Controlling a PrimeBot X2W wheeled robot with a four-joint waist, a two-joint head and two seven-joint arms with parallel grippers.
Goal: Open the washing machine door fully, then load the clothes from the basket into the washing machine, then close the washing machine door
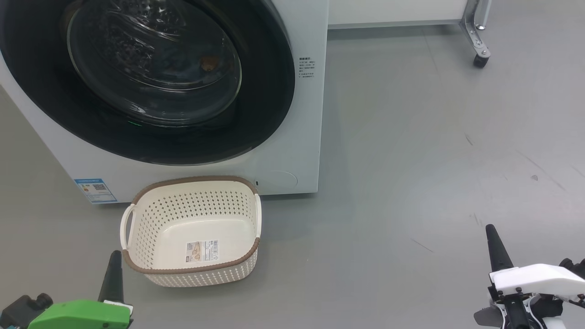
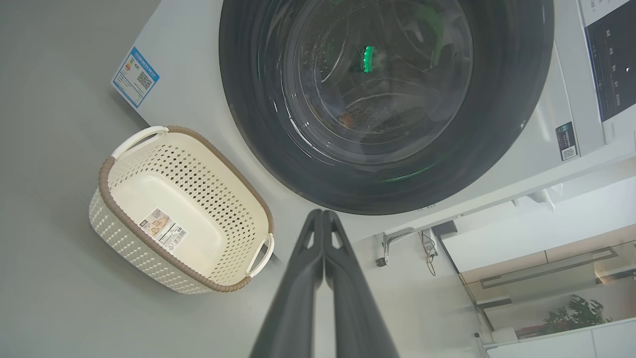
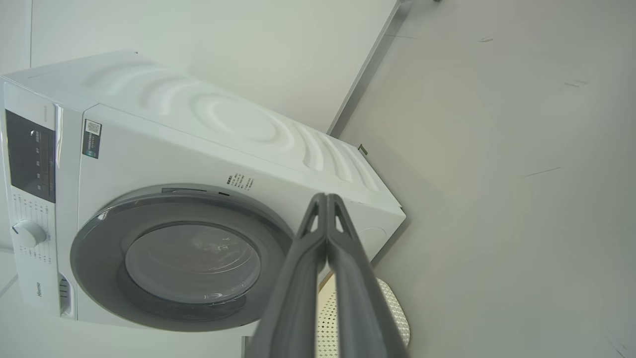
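Observation:
The white washing machine (image 1: pixel 292 137) stands at the upper left with its washing machine door (image 1: pixel 256 114) flat against the front. Its black rim rings the glass bowl (image 2: pixel 372 74). Behind the glass a small orange-brown patch (image 1: pixel 210 63) shows; the rest of the clothes are hidden. The cream basket (image 1: pixel 192 179) sits on the floor just before the machine, with a barcode sticker on its bare base and no fabric in it. My left gripper (image 1: pixel 114 260) is shut, low at the basket's near left corner. My right gripper (image 1: pixel 491 230) is shut, far to the right over bare floor.
Grey floor (image 1: pixel 411 160) stretches to the right of the machine. A metal frame leg on a castor (image 1: pixel 480 57) stands at the back right below a white panel. A blue label (image 1: pixel 96 189) marks the machine's lower left corner.

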